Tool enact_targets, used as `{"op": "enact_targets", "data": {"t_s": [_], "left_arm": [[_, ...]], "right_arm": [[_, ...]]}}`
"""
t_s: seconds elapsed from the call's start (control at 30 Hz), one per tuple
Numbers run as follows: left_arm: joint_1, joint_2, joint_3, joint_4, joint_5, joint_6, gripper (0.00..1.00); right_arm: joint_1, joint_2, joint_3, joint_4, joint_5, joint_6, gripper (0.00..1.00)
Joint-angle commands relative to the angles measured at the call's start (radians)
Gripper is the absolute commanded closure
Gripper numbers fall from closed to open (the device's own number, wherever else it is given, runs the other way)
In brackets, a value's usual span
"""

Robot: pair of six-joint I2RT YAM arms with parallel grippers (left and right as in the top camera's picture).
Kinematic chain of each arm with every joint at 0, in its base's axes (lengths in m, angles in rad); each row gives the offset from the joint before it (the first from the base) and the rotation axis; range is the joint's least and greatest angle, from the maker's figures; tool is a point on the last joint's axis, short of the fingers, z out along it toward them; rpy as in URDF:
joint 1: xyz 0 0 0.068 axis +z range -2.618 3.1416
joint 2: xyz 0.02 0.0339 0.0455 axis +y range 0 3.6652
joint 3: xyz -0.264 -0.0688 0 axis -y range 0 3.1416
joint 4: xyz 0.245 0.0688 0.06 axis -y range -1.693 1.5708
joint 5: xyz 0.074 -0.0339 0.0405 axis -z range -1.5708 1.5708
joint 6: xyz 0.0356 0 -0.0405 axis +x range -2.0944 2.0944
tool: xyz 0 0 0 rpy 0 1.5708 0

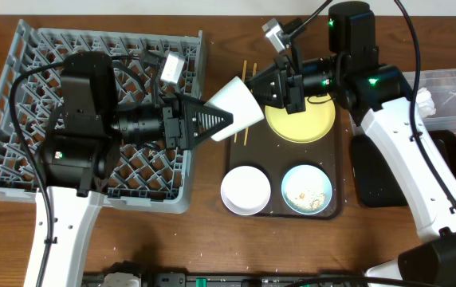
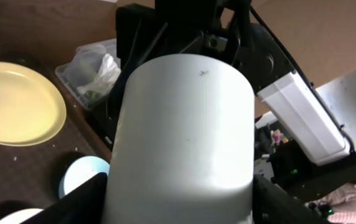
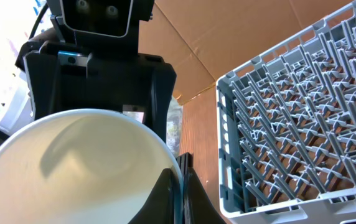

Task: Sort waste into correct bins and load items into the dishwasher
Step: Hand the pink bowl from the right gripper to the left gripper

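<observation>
Overhead, the white cup (image 1: pixel 236 104) hangs in the air between the dish rack (image 1: pixel 21 96) and the brown tray (image 1: pixel 276 159), with both arms on it. The left gripper (image 1: pixel 216 119) is closed around its narrow base. The right gripper (image 1: pixel 280 84) pinches the rim, as its wrist view shows. This looks like a handover, so the right fingers should let go and pull back before the left arm swings the cup left over the rack's pegs.

Still on the tray are the yellow plate (image 1: pixel 304 119), white bowl (image 1: pixel 245 190) and blue bowl (image 1: pixel 306 190), which holds rice scraps. The chopsticks (image 1: pixel 242 139) lie under the cup. Only the right arm crowds the way.
</observation>
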Motion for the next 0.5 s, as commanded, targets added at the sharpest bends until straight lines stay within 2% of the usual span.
{"op": "enact_targets", "data": {"t_s": [0.0,0.13,0.27,0.3,0.37,0.47], "left_arm": [[-0.005,-0.005,0.02,-0.006,0.009,0.0,0.34],[-0.005,-0.005,0.02,-0.007,-0.036,0.008,0.41],[-0.005,-0.005,0.02,-0.072,-0.207,0.032,0.43],[-0.005,-0.005,0.02,-0.098,-0.248,0.051,0.43],[-0.004,-0.006,0.02,-0.149,-0.325,0.075,0.43],[0.019,-0.016,0.02,-0.216,-0.422,0.084,0.43]], "right_arm": [[0.008,-0.014,0.013,0.02,0.02,0.038,0.99],[0.008,-0.014,0.013,0.023,0.021,0.04,0.99],[-0.005,-0.014,0.013,0.022,0.045,0.041,0.96],[-0.011,-0.014,0.013,0.021,0.061,0.041,0.87],[-0.033,-0.015,0.013,0.007,0.119,0.051,0.63],[-0.077,-0.015,0.013,-0.062,0.285,0.055,0.45]]}}
